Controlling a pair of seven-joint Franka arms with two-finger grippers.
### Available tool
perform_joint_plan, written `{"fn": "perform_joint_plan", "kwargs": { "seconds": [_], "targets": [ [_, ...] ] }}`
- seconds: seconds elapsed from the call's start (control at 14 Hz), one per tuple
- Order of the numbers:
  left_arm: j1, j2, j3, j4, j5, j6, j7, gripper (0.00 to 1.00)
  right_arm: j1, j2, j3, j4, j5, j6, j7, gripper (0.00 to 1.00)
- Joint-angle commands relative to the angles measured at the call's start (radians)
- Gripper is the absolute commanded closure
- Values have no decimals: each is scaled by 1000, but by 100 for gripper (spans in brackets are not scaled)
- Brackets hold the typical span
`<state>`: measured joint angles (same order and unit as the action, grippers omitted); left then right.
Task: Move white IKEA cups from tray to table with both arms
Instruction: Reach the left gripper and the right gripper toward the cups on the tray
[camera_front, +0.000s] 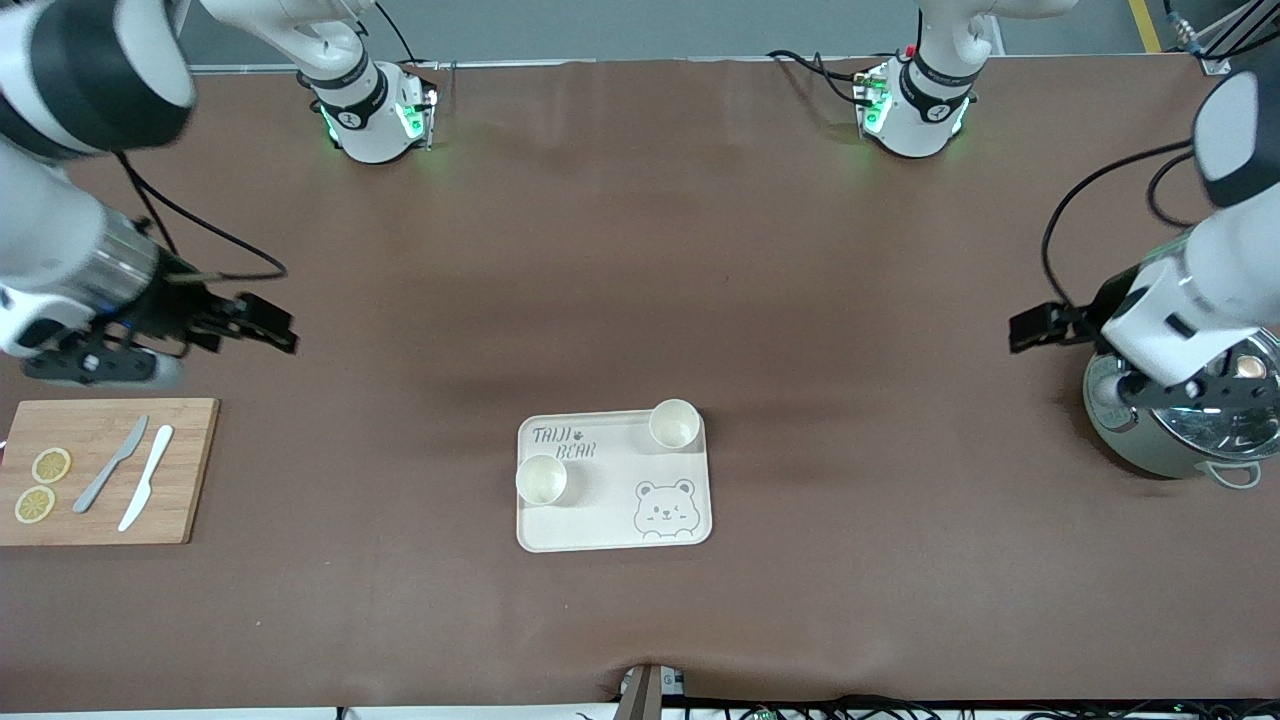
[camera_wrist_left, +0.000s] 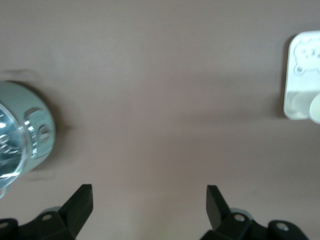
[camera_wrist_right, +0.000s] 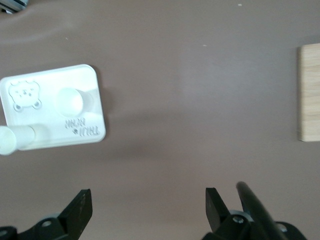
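Note:
Two white IKEA cups stand upright on a cream bear-print tray (camera_front: 610, 520) in the middle of the table. One cup (camera_front: 674, 423) is at the tray's corner farther from the front camera, toward the left arm's end. The other cup (camera_front: 541, 479) is at the tray's edge toward the right arm's end. My left gripper (camera_front: 1035, 328) hangs open and empty over bare table beside the pot. My right gripper (camera_front: 265, 330) hangs open and empty over bare table by the cutting board. The right wrist view shows the tray (camera_wrist_right: 55, 80) with both cups (camera_wrist_right: 70, 101) (camera_wrist_right: 7, 140).
A wooden cutting board (camera_front: 100, 470) with two lemon slices (camera_front: 42, 485), a grey knife (camera_front: 110, 465) and a white knife (camera_front: 146, 477) lies at the right arm's end. A pale green pot (camera_front: 1180, 410) with a glass lid sits under the left arm.

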<state>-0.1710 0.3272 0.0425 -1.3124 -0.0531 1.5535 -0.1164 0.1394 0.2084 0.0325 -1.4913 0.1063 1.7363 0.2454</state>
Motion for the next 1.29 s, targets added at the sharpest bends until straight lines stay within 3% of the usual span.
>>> {"fn": "perform_joint_plan", "kwargs": {
  "seconds": [0.0,0.57,0.79,1.0,1.21],
  "targets": [
    [-57,74,0,15,-14,78,-75,0,61,94,-8,57,9,66,95,0],
    [-226,193,0,21,-37,227,-399,0,183,265,-11,57,-5,316,222,0],
    [-270,228,-1,21,-97,289,-460,0,201,331,-9,57,-5,414,232,0],
    [-358,298,0,21,-91,388,-534,0,227,391,-11,57,-7,506,245,0],
    [-372,377,0,19,-91,467,-525,0,235,437,-11,57,-7,563,250,0]
  ]
}}
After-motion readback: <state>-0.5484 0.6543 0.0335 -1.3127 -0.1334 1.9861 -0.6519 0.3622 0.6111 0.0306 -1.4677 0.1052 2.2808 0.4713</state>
